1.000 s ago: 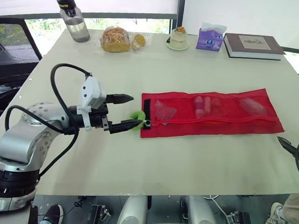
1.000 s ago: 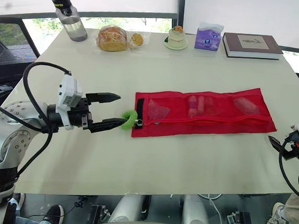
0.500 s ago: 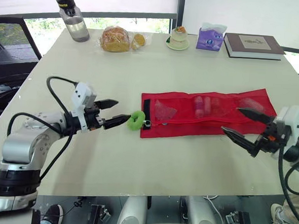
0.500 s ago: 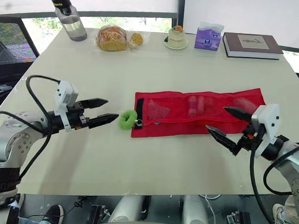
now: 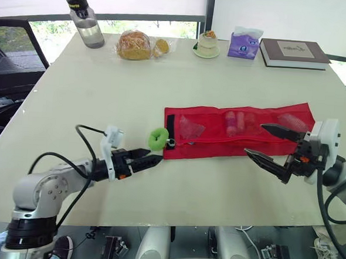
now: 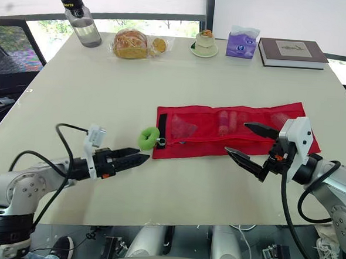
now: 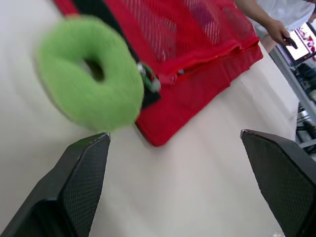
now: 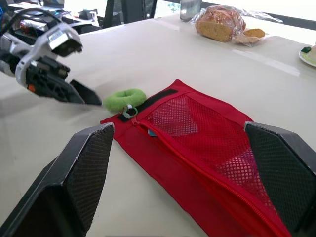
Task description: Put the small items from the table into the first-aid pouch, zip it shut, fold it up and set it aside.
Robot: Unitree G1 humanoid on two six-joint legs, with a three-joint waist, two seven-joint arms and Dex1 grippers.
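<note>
- Two robot grippers were poised at opposite ends of a red mesh first-aid pouch (image 5: 237, 133), which lay flat and unfolded near the middle of a pale table (image 5: 164, 88).
- Several small items (image 5: 233, 122) sat inside the pouch's mesh compartments, and no loose small items lay on the table around it, so the packing step looked done.
- A fuzzy green ring (image 5: 157, 139) hung from the zip slider at the pouch's left end.
- The zip seemed closed along its length, though the mesh made this hard to confirm.
- The left gripper (image 5: 153, 156) was low over the table, just beside the green ring, with its jaws parted and holding nothing.
- The right gripper (image 5: 254, 138) hovered over the pouch's right half, with its jaws spread wide and empty.
- Folding the pouch and setting it aside appeared to be what was left.
- Along the far edge stood a water bottle (image 5: 84, 18), bagged bread (image 5: 134, 45), a tissue pack (image 5: 243, 44) and a book (image 5: 292, 53).
</note>
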